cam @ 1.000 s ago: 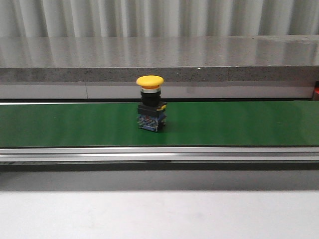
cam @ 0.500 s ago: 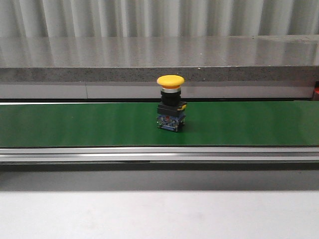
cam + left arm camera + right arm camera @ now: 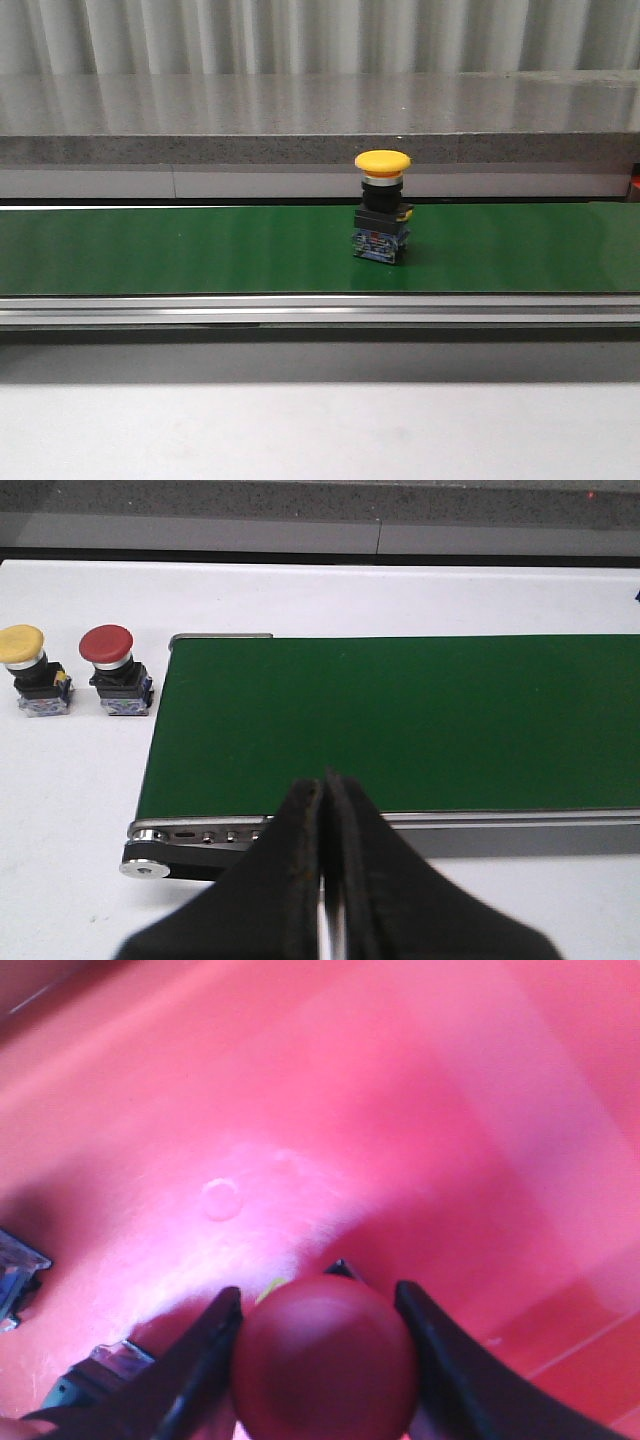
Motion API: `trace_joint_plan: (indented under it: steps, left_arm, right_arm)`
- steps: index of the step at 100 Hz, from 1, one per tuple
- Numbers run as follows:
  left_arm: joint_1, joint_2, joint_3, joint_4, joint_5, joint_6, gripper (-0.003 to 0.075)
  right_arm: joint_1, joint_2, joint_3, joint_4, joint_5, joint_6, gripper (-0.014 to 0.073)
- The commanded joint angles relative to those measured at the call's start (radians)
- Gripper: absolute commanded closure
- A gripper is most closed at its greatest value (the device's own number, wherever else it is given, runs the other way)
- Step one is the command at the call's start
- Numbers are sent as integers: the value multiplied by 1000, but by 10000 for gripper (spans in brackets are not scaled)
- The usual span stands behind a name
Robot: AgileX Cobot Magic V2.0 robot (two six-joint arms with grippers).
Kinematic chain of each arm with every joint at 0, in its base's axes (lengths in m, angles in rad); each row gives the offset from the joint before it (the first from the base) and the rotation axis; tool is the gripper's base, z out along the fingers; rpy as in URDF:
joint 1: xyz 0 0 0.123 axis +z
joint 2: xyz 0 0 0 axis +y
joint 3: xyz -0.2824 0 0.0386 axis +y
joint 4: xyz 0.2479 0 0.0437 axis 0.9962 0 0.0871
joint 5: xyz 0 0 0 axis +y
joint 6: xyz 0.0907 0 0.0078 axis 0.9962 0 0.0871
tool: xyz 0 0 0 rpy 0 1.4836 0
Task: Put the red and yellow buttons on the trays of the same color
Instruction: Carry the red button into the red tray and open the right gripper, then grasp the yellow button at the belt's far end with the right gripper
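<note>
No brand, label or writing was legible in any view. In the front view, a green conveyor belt (image 3: 180,250) crossed the middle of the frame, edged by a metal rail (image 3: 320,312), with a grey stone ledge (image 3: 300,120) and corrugated wall above it and a white table (image 3: 320,430) below. A yellow mushroom-head button (image 3: 382,220) stood upright on the belt, right of centre, on a black collar and a blue-black base. In the left wrist view, the left gripper (image 3: 325,880) was pressed closed and empty at bottom centre; a second yellow button (image 3: 33,670) and a red button (image 3: 113,670) stood side by side at upper left. In the right wrist view, the right gripper (image 3: 325,1345) clasped a red button cap (image 3: 325,1360) over the red tray (image 3: 400,1110).
</note>
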Motion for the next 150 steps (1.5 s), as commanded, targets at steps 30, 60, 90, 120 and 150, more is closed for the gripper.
trace_joint_plan:
  steps: [30, 60, 90, 120, 150]
  left_arm:
    - [-6, 4, -26, 2, -74, 1, 740]
    - [-6, 4, -26, 2, -74, 1, 740]
    - [-6, 4, -26, 2, -74, 1, 740]
    - [-6, 4, -26, 2, -74, 1, 740]
    - [-6, 4, -26, 2, -74, 1, 740]
  right_arm:
    - [-6, -59, -33, 3, -37, 1, 29]
    - [-6, -155, -46, 3, -12, 1, -1]
    - [19, -334, -36, 8, 21, 1, -1]
    - [139, -554, 117, 8, 25, 1, -1]
    - [262, -772, 421, 8, 20, -9, -1]
